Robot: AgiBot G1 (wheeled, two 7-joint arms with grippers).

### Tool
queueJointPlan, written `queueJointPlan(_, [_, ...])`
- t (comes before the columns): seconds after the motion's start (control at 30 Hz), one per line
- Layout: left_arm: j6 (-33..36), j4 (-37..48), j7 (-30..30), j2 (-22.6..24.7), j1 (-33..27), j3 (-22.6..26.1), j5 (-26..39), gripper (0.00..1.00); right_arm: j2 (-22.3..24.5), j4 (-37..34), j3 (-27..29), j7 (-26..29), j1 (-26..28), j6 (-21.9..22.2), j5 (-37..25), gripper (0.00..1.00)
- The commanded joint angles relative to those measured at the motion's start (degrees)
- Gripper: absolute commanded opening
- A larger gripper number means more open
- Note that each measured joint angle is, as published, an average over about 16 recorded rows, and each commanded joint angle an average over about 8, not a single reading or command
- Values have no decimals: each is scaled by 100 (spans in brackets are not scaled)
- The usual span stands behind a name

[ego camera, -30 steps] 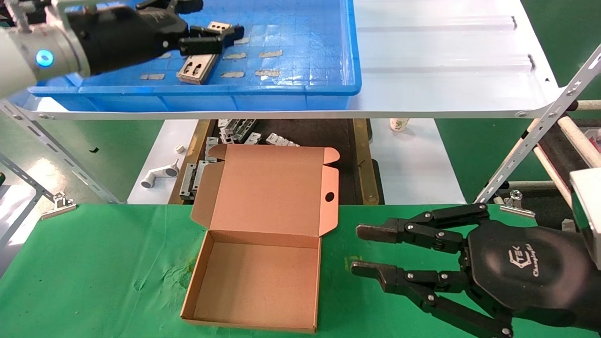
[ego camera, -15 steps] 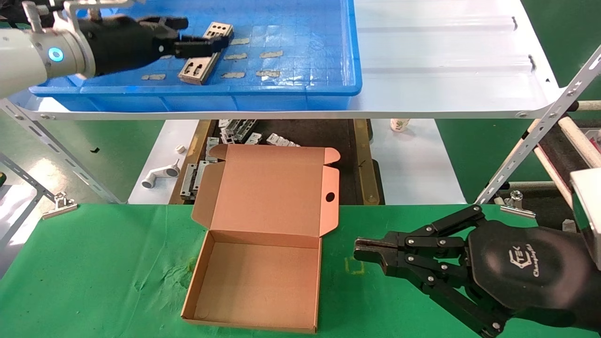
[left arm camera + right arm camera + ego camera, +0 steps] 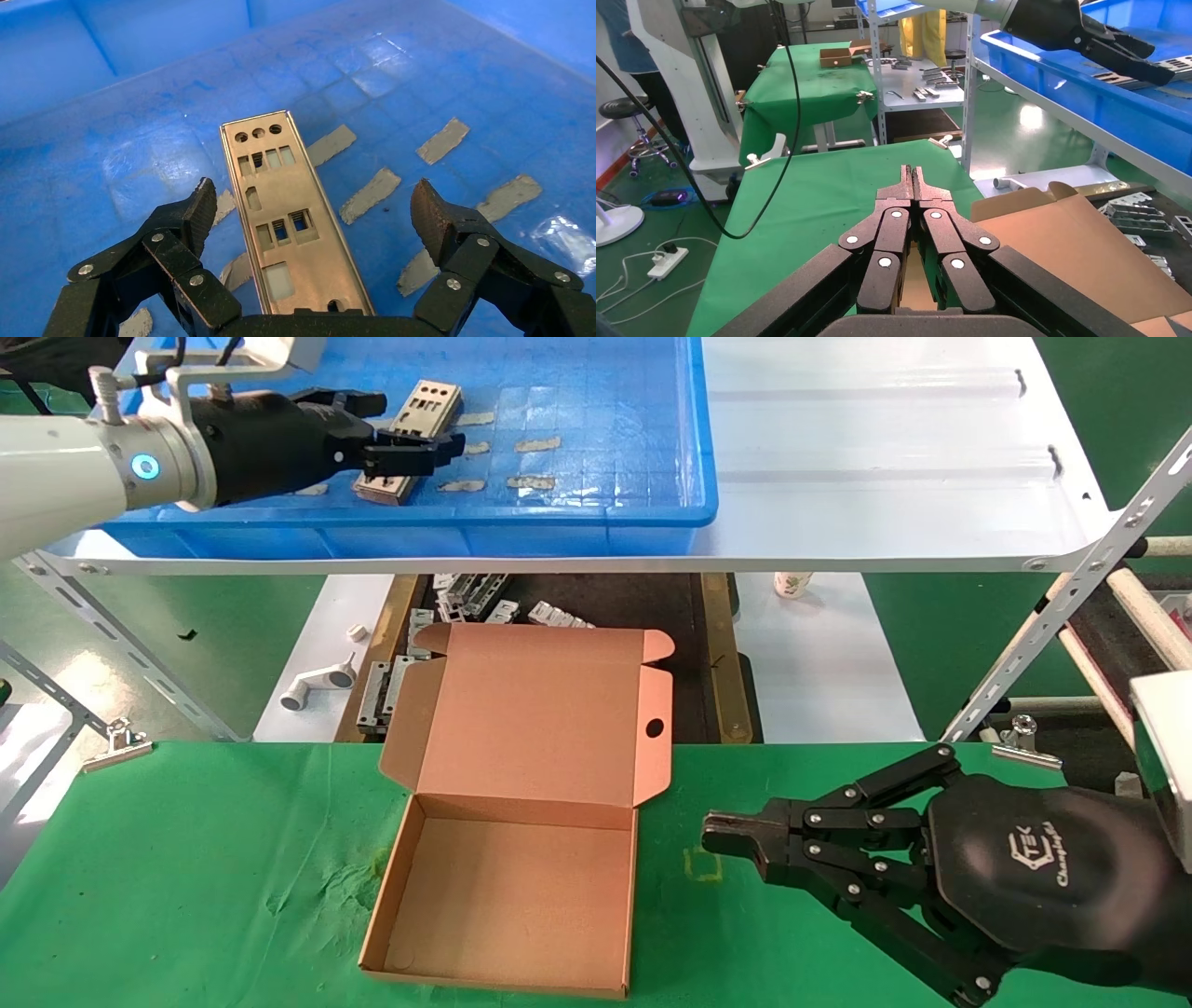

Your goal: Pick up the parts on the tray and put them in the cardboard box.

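Note:
One silver-grey part (image 3: pixel 430 404) (image 3: pixel 281 203), a thin plate with round and rectangular cut-outs, lies on the floor of the blue tray (image 3: pixel 605 430) (image 3: pixel 140 105) among tan tape strips. My left gripper (image 3: pixel 419 423) (image 3: pixel 313 196) is open over it, one finger on each long side of the plate, neither touching it. The cardboard box (image 3: pixel 512 887) (image 3: pixel 1074 253) sits open and empty on the green table, its lid laid back. To the right of the box, my right gripper (image 3: pixel 717 829) (image 3: pixel 912 172) hovers just above the cloth, shut on nothing.
The tray stands on a white sheet shelf (image 3: pixel 885 449) above and behind the table. Below it, chunky grey brackets (image 3: pixel 466 598) and a white pipe fitting (image 3: pixel 317 684) lie behind the box. A slanted shelf strut (image 3: pixel 1052 626) rises at the right. Metal clips (image 3: pixel 116 742) hold the cloth.
My right gripper's fingers closed from open to shut and stayed in place. The left gripper drew back along the plate, so more of the plate's far end shows.

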Motion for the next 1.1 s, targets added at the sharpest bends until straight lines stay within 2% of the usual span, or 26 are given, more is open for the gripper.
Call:
queueJointPlan(0.03, [-34,58,54,35,-11,-2,0,62,0,0,0,0,0,0,0,0])
queueJointPlan(0.17, [-66,137,159,75,-31,-23,-26,22,0,0,0,0,0,0,0,0])
queueJointPlan(0.23, [-81,176,208,91,-38,-33,-39,10,0,0,0,0,0,0,0,0])
queueJointPlan(0.33, [-108,238,274,112,-45,-48,-58,1,0,0,-1,0,0,0,0,0])
queueJointPlan(1.1, [-223,612,624,202,-106,-132,-164,0,1,0,-2,-1,0,1,1,0])
